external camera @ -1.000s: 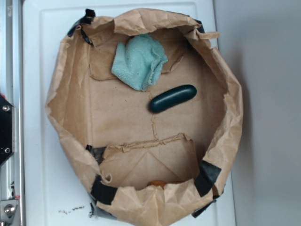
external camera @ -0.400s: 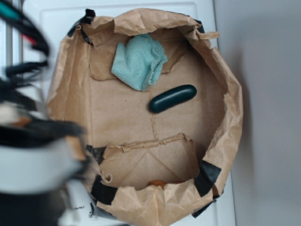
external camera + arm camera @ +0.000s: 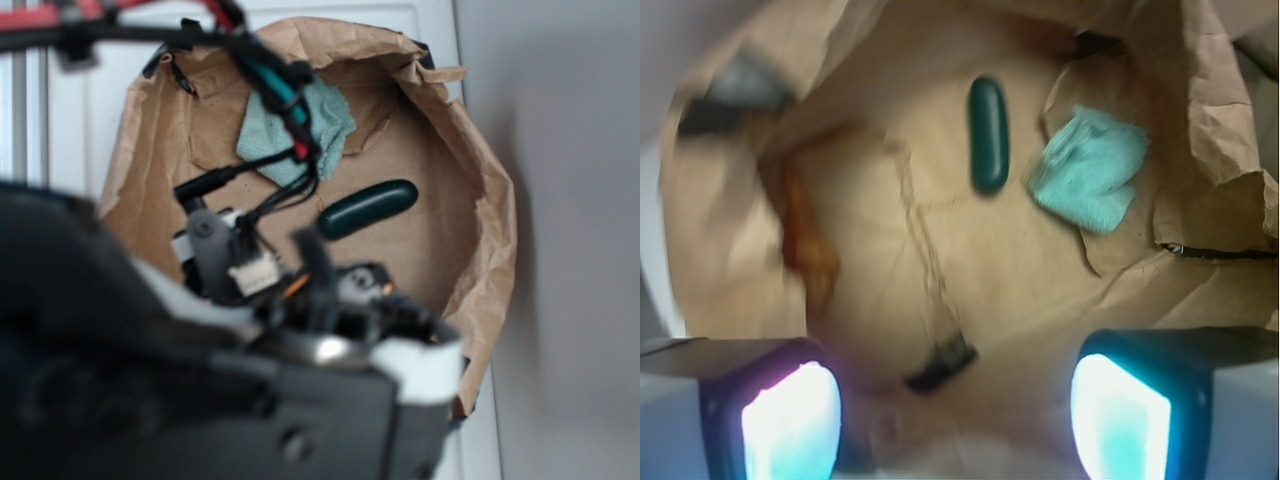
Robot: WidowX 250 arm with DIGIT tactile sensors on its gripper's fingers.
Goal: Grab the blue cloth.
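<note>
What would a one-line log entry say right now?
gripper: open, empty, above bag floor | blue cloth: untouched, crumpled by paper bag wall | dark green oblong: beside cloth

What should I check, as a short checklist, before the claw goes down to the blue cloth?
1. Claw open: ok, both fingers stand wide apart with nothing between them.
2. Blue cloth in view: ok, it lies crumpled on the floor of the paper bag.
3. Claw above the cloth: not ok, the cloth sits ahead and to the right in the wrist view.
4. Cloth free of the dark green oblong: ok, a gap shows between them.
5. Clearance to the bag wall beside the cloth: cannot tell, the paper folds close.
6. Cables clear of the bag: cannot tell.
</note>
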